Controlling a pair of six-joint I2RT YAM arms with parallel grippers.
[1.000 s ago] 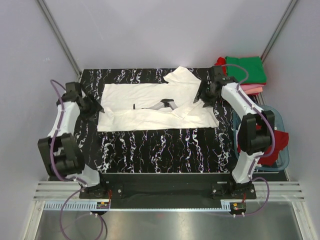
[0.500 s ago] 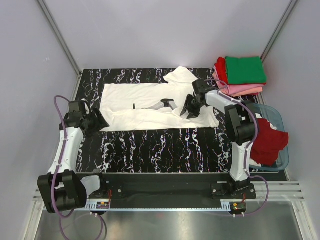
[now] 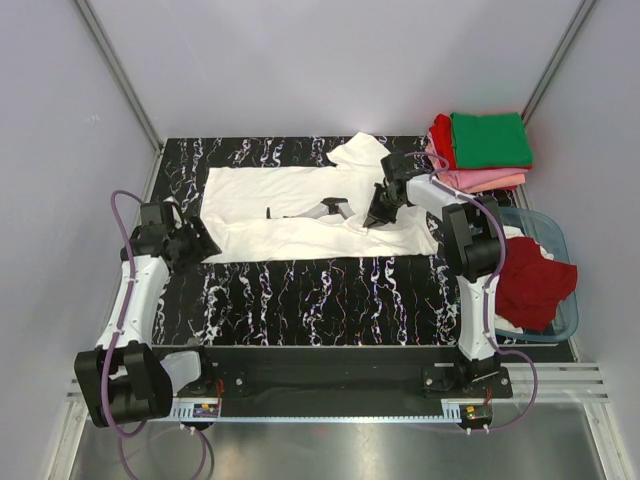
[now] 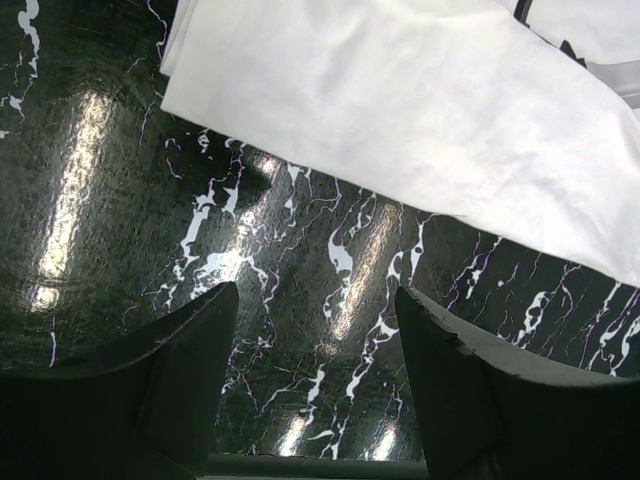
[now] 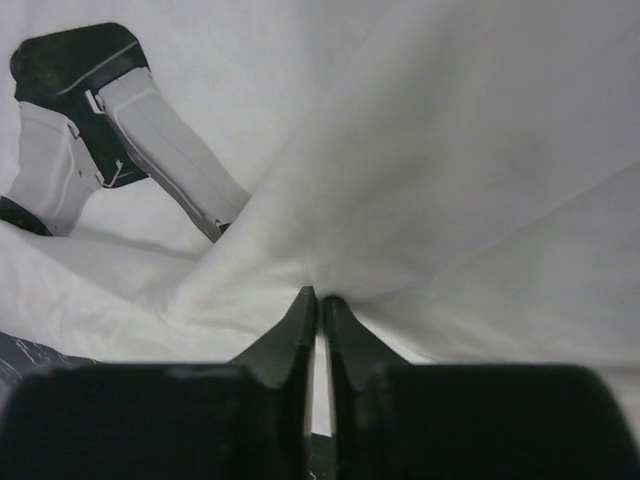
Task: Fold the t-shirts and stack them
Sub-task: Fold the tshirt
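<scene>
A white t-shirt (image 3: 290, 205) with a black robot-arm print (image 5: 95, 110) lies spread across the back of the black marbled table (image 3: 320, 300); its right sleeve is folded inward. My right gripper (image 3: 378, 214) is down on the shirt's right part. Its fingers (image 5: 300, 320) are shut, pinching a raised fold of white cloth (image 5: 430, 200). My left gripper (image 3: 197, 243) hovers open just off the shirt's near-left corner (image 4: 190, 80), above bare table, with nothing between its fingers (image 4: 200, 340). Folded t-shirts, green (image 3: 490, 138) over pink (image 3: 495, 181) and red (image 3: 440, 132), are stacked at the back right.
A translucent blue-grey tub (image 3: 562, 250) at the right edge holds a dark red garment (image 3: 535, 282) and some white cloth. Grey walls close in the table at the back and both sides.
My right gripper slid left onto the shirt and closed on a fold of it. The left arm moved level to the shirt's near-left corner, staying open.
</scene>
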